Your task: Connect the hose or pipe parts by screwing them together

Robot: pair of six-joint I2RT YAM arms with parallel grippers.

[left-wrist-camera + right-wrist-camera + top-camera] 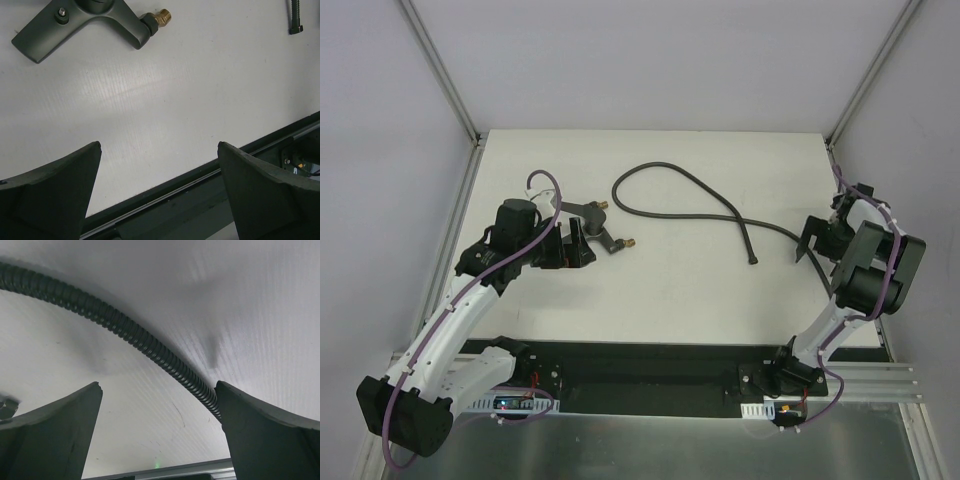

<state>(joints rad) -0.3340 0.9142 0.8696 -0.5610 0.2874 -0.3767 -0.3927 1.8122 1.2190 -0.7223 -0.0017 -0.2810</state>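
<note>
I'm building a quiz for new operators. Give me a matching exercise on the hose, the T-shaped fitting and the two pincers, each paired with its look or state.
Column one:
1. hose
2. T-shaped fitting
3. left pincer
4. right pincer

Column two:
A. open, fitting lying ahead of it
B. black, with brass tips
C. open, hose running ahead of it
D. ribbed, dark grey, curved

Pairs: 1-D, 2-B, 3-A, 4-C

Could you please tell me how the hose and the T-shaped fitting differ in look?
The hose is long, thin and ribbed; the fitting is short, smooth and branched. The fitting's tips are brass; the hose's visible end is dark. Both are dark grey and lie unheld.
</note>
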